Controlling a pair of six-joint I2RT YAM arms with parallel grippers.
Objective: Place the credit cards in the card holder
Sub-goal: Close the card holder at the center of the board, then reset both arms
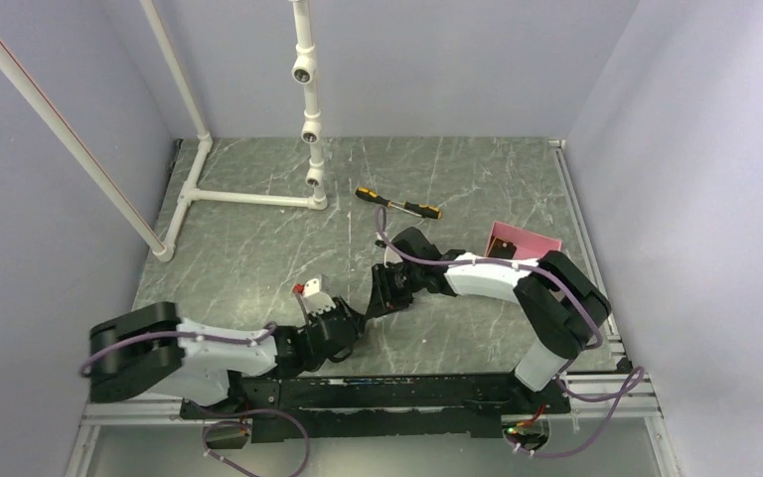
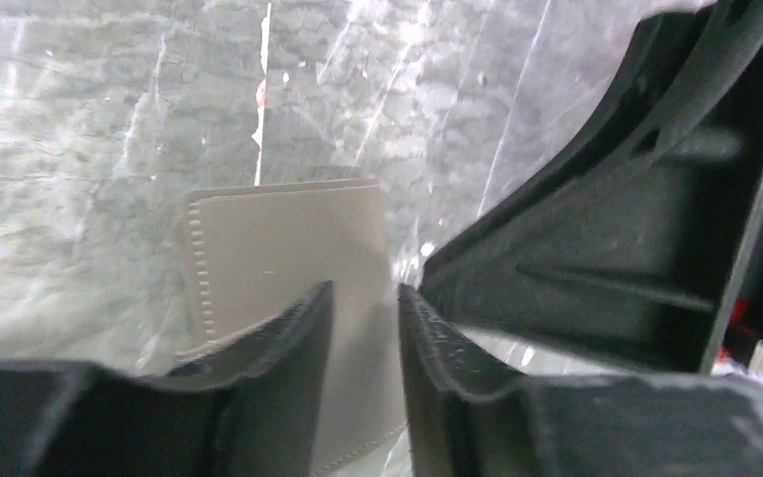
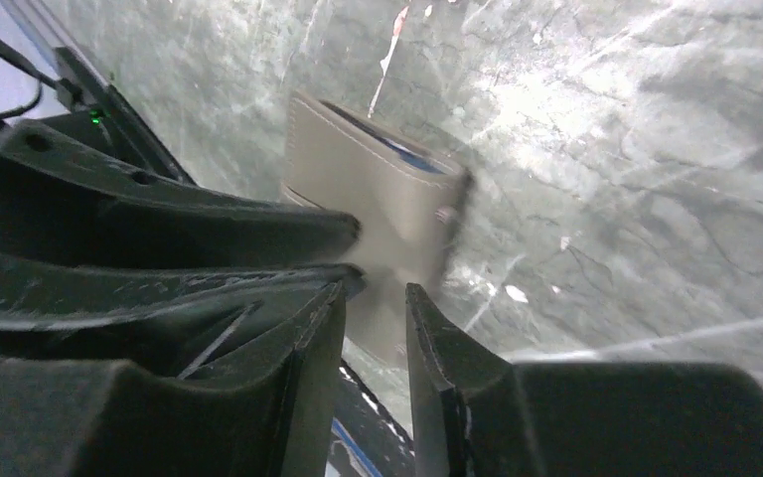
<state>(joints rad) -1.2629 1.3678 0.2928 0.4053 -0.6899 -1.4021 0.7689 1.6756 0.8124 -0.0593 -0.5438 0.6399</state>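
Observation:
The grey card holder (image 2: 278, 248) lies flat on the marbled table, stitched along its edge. In the right wrist view (image 3: 378, 189) its far edge shows a strip of blue lining. My left gripper (image 2: 366, 293) is low over the holder, its jaws a narrow gap apart, with nothing seen between them. My right gripper (image 3: 376, 290) faces it from the other side with an equally narrow gap; the holder's near end is blurred at its tips. In the top view the left gripper (image 1: 350, 323) and right gripper (image 1: 376, 303) meet and hide the holder. No credit cards are in view.
A pink tray (image 1: 527, 241) stands at the right behind the right arm. A yellow-and-black screwdriver (image 1: 397, 204) lies further back. A white pipe frame (image 1: 248, 197) takes up the back left. A small white and red camera mount sits on the left gripper.

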